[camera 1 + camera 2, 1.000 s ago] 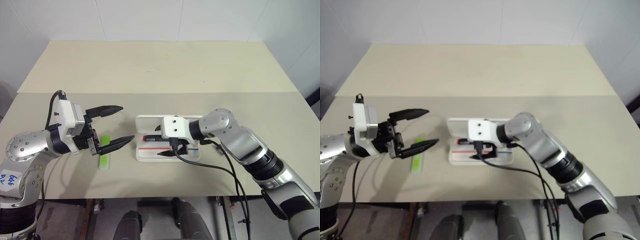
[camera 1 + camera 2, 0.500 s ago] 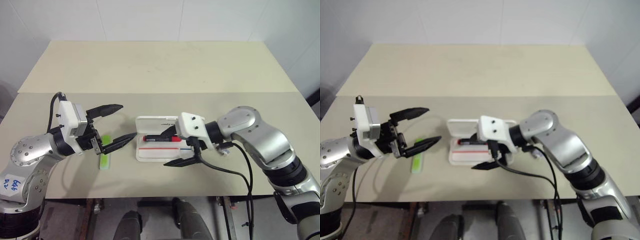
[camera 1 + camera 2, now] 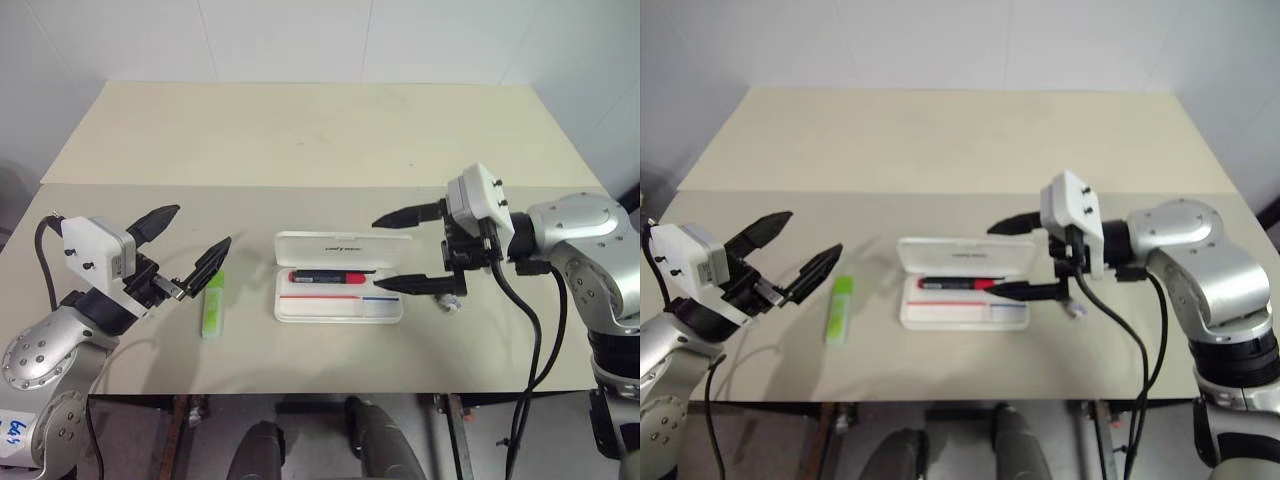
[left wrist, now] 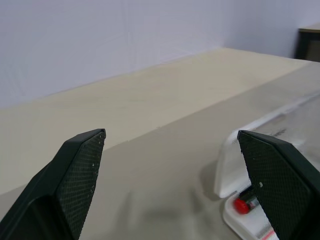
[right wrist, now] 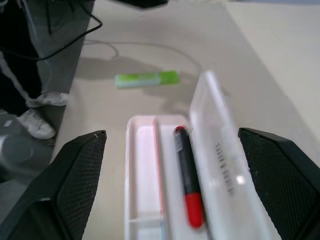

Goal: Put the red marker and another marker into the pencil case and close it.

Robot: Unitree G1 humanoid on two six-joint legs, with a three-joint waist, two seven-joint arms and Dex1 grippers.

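The white pencil case (image 3: 335,309) lies open in the middle of the near table, its lid (image 3: 343,246) tipped back. Inside it lies the red marker (image 3: 325,276), red cap toward the right; the right wrist view shows that marker (image 5: 189,185) beside the lid. The other marker, a lime-green highlighter (image 3: 212,303), rests on the table left of the case. My left gripper (image 3: 200,226) hovers open just left of the highlighter, holding nothing. My right gripper (image 3: 382,253) stands open above the case's right end, also holding nothing.
A tiny grey piece (image 3: 450,303) lies on the table just right of the case, under my right hand. The beige table (image 3: 300,140) stretches far back to a white wall. A cable hangs from my right wrist over the front edge.
My right gripper has pulled back to the right and risen from over the case, leaving the red marker inside. My left gripper has swung left, off the highlighter.
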